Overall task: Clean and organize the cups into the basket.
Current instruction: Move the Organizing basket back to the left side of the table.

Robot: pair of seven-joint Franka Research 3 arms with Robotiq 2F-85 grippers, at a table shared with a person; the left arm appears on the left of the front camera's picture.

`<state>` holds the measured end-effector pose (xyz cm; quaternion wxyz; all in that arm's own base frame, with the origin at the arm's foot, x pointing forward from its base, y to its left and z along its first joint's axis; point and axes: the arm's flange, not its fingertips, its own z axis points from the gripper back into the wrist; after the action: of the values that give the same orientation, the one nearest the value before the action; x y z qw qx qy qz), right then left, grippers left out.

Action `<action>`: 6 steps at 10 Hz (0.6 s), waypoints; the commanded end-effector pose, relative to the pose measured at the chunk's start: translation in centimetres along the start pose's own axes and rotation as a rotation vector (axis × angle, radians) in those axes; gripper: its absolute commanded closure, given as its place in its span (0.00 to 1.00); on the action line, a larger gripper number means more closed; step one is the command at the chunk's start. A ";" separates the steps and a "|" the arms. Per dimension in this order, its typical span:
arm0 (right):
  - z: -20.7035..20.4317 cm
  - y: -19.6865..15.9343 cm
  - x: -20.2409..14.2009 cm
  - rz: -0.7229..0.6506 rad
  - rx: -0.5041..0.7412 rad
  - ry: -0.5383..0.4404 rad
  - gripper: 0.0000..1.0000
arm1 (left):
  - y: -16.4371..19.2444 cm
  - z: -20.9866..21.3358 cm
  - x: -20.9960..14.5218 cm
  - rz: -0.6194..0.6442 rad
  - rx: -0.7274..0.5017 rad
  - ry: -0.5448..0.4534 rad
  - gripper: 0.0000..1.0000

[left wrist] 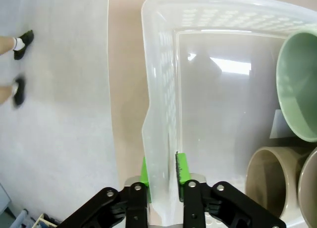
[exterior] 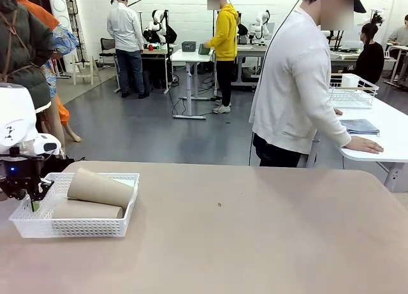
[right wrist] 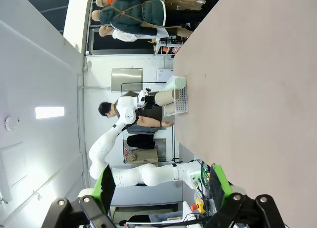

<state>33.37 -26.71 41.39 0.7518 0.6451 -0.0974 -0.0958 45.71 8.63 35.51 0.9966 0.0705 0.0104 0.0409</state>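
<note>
The table (exterior: 255, 230) is carrying the basket (exterior: 76, 227) at its left end. Three cups (exterior: 99, 189) are lying inside the basket. The left gripper (left wrist: 162, 176) is straddling the basket's wall, pads slightly apart. The right gripper (right wrist: 161, 186) is gaping wide, empty.

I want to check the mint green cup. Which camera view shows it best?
The left wrist view: the mint green cup lies on its side in the basket, its open mouth seen close. In the front view the tan cups hide nearly all of it. In the right wrist view it is small and far off.
</note>
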 end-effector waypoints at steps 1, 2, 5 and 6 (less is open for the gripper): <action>-0.1 0.0 -0.2 0.000 -0.001 -0.005 0.00 | 0.2 0.6 -0.1 -0.028 0.012 -0.036 0.35; -0.1 0.0 -0.2 0.000 -0.001 -0.005 0.00 | 0.2 0.7 -0.1 -0.025 0.007 -0.049 0.00; -0.1 0.0 -0.2 0.000 -0.001 -0.005 0.00 | 0.3 1.2 -0.4 -0.010 -0.011 -0.075 0.00; -0.1 0.0 -0.2 0.000 -0.001 -0.005 0.00 | 0.3 1.2 -0.4 -0.009 -0.011 -0.078 0.00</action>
<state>33.38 -26.71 41.39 0.7518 0.6451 -0.0974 -0.0958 45.87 8.54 36.90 0.9966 0.0705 -0.0169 0.0388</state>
